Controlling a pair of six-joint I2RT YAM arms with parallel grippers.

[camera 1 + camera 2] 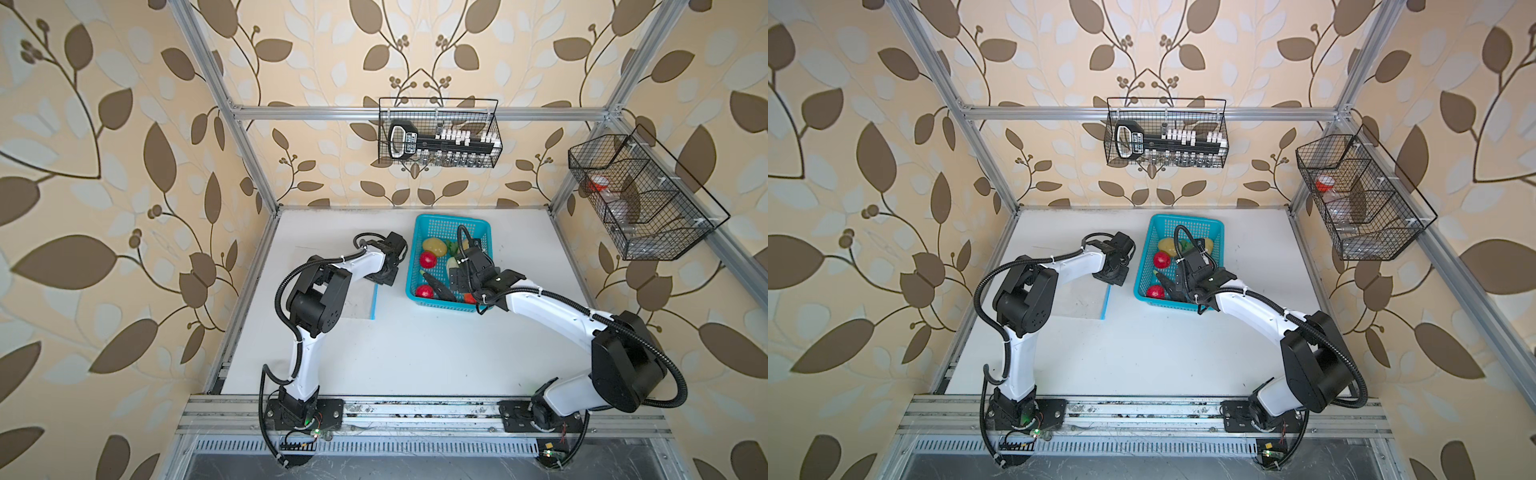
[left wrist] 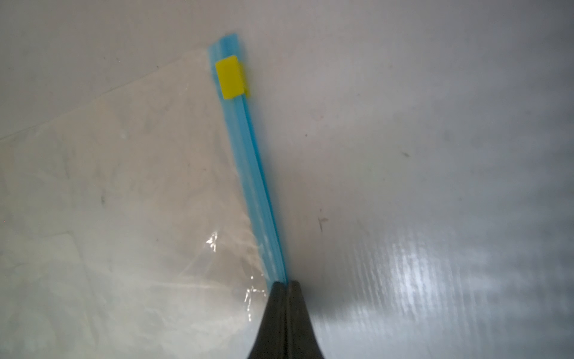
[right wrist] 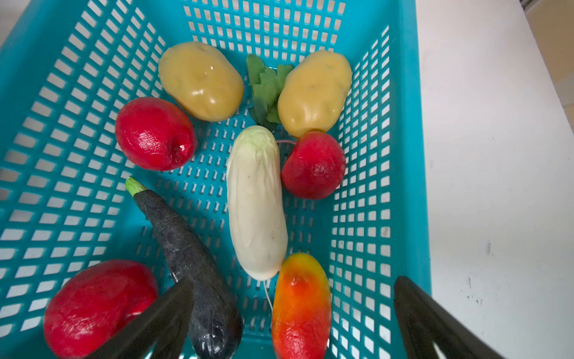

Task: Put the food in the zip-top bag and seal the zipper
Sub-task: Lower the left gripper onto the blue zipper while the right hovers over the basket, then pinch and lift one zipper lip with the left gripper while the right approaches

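Right now the left gripper (image 2: 287,283) has its two dark fingers pressed flat together. The light-blue zipper (image 2: 251,174) runs straight into the seam between them, so they pinch that strip around its middle. The yellow slider tab (image 2: 230,77) sits near the strip's far end, well apart from the pinch. The clear zip-top bag (image 2: 124,202) lies flat and crinkled on the white table (image 2: 435,155), and no food shows inside it. In both top views the bag lies on the left part of the table, partly under the left arm. Its blue edge faces the turquoise basket (image 1: 415,253), with bare table between them.

The right gripper (image 3: 293,279) hangs over the basket's end nearer the arm bases, its fingers spread wide and gripping nothing. In the wrist view one fingertip (image 3: 174,298) overlaps the eggplant (image 3: 186,248) and the other lies over the basket's rim. I cannot tell whether either touches anything.

All the food lies in the basket. One potato (image 3: 200,80) and another potato (image 3: 313,93) lie at the far end, with the green leafy piece (image 3: 265,87) between them. The white cucumber (image 3: 256,202) lies along the middle, a tomato (image 3: 155,133) on one side and a second tomato (image 3: 313,164) just beside it on the other. A third tomato (image 3: 99,307) and the orange-red pepper (image 3: 301,307) lie at the near end, either side of the eggplant.
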